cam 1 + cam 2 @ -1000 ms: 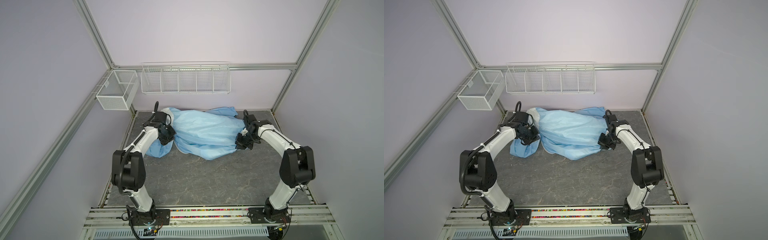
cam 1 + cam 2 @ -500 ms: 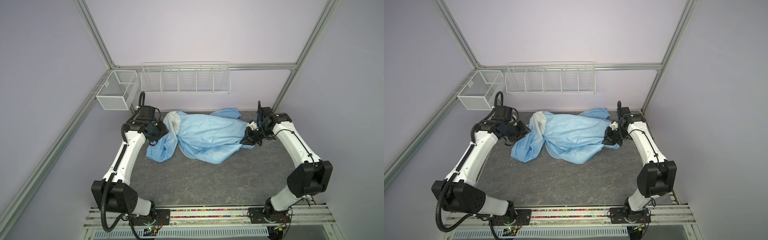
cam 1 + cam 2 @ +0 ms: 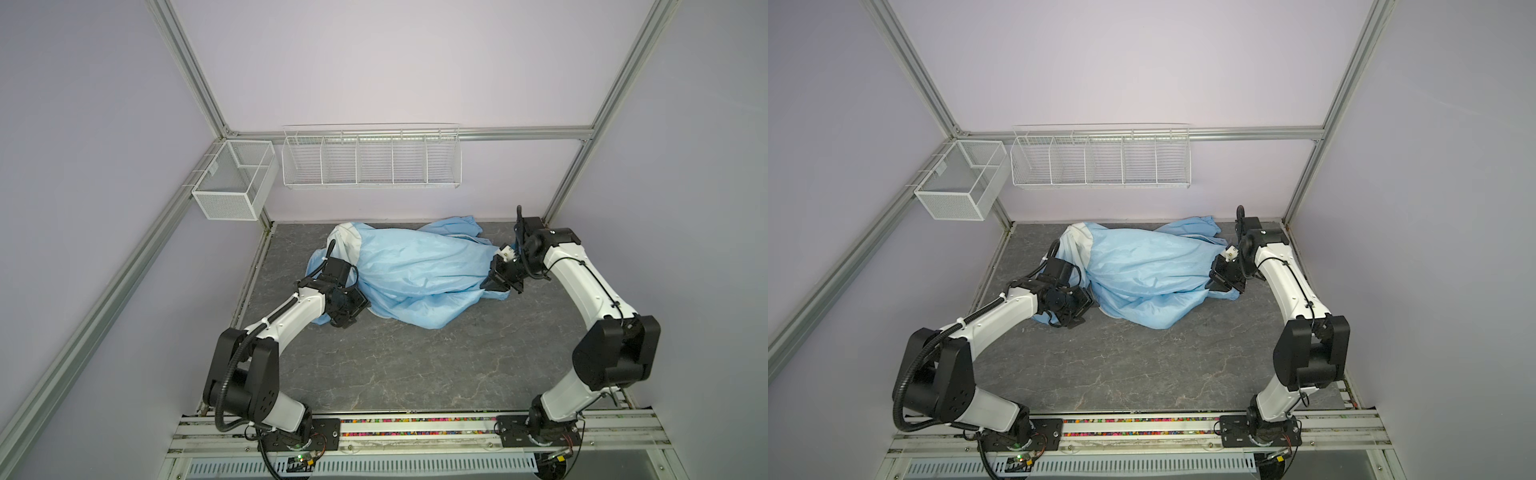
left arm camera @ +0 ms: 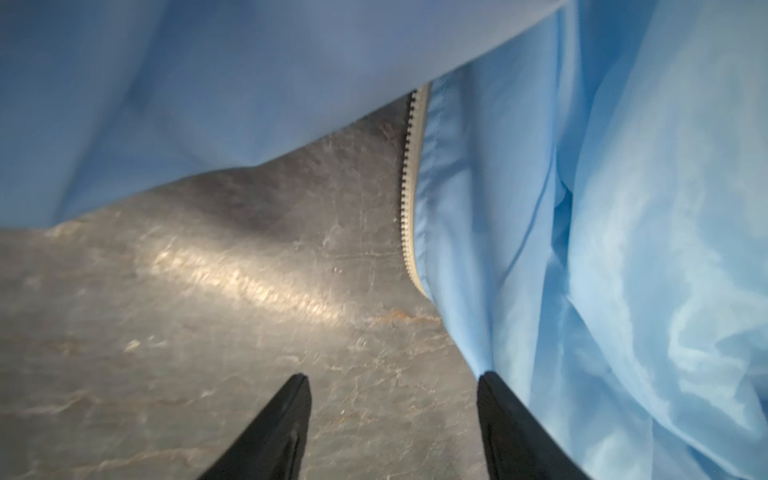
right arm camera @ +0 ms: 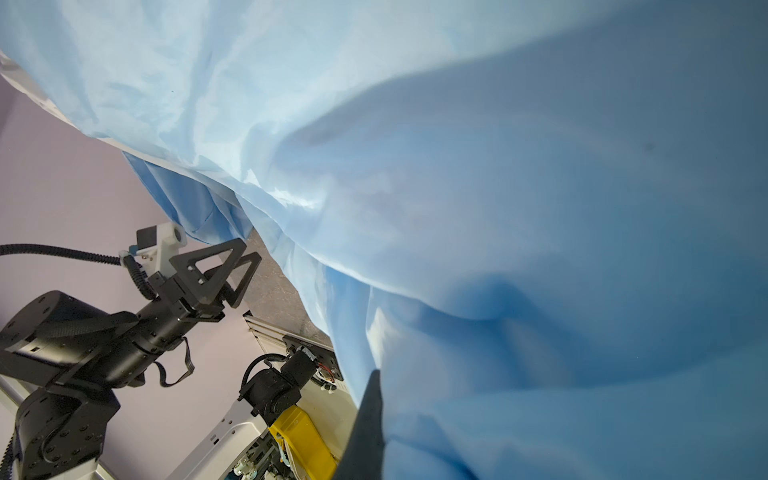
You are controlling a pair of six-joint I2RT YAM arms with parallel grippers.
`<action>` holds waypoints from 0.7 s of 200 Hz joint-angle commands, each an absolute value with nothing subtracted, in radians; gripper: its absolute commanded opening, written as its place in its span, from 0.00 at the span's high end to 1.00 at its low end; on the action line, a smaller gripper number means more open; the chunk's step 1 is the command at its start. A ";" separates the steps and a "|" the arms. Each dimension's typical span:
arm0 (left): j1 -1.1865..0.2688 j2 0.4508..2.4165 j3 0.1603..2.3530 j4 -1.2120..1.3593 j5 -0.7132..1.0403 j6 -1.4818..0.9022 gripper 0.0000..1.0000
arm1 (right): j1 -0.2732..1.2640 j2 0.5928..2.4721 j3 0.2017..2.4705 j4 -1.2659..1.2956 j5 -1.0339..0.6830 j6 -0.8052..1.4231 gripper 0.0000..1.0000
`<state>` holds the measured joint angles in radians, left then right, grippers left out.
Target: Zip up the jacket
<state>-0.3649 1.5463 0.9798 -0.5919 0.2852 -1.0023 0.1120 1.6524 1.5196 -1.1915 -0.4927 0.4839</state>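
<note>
While the jacket (image 3: 415,274) lies crumpled across the far half of the surface (image 3: 415,374), long axis running side to side in both top views, you have one gripper at each end of it. The left gripper (image 3: 352,316) sits low at the near-left corner. The right gripper (image 3: 498,284) is at the right end, with fabric gathered to it.

Left wrist view: left gripper released, fingers (image 4: 282,419) apart over bare surface, nothing between them. One finger touches the fabric edge. The zipper (image 4: 411,195) tape, teeth exposed and unmated here, runs ahead, away from the gripper, just off that finger's line. No slider seen.

Right wrist view: right gripper clenched, apparently pinching the jacket fabric draped over it. Only one finger shows.

Judgement: your left arm is nearer the zipper edge, so reach forward, slightly toward the fabric side.
</note>
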 commanded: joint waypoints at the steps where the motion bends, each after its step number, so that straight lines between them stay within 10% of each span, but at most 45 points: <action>1: -0.362 1.628 1.006 -0.473 0.256 -1.066 0.35 | 0.106 1.661 1.479 -1.148 -0.504 0.512 0.93; 81: -0.363 1.883 1.107 -0.447 0.277 -1.025 0.38 | 0.068 1.778 1.454 -1.034 -0.472 0.548 0.93; 140: -0.361 1.943 1.177 -0.408 0.306 -0.990 0.91 | 0.067 1.816 1.492 -1.061 -0.497 0.515 0.93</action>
